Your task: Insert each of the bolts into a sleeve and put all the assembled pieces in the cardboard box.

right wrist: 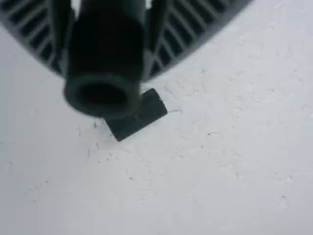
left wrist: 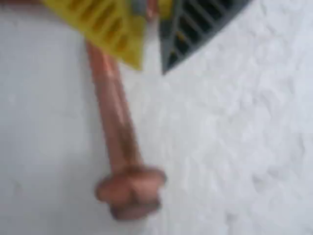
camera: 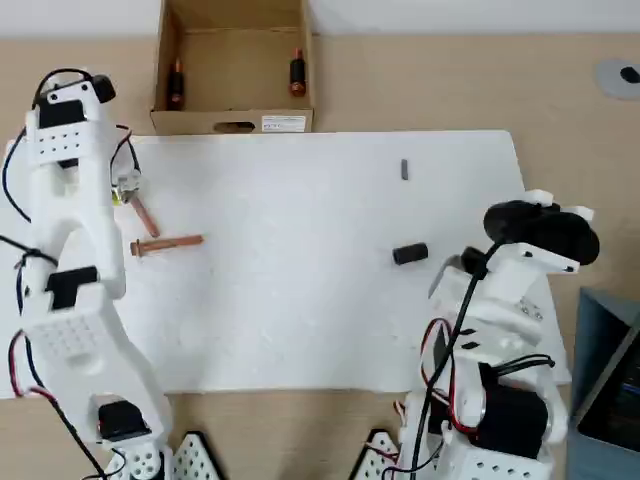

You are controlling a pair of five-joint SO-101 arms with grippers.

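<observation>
**One gripper loaded: left empty, sleeve right**

Your left gripper is empty above a copper bolt. The bolt's head points away from the fingers, on the left side of the white mat. A second bolt lies flat just beside it. Your right gripper is closed around a black sleeve, bore facing the wrist camera. A second sleeve lies on the mat just beneath. The cardboard box holds two assembled pieces, one against each side wall.
</observation>
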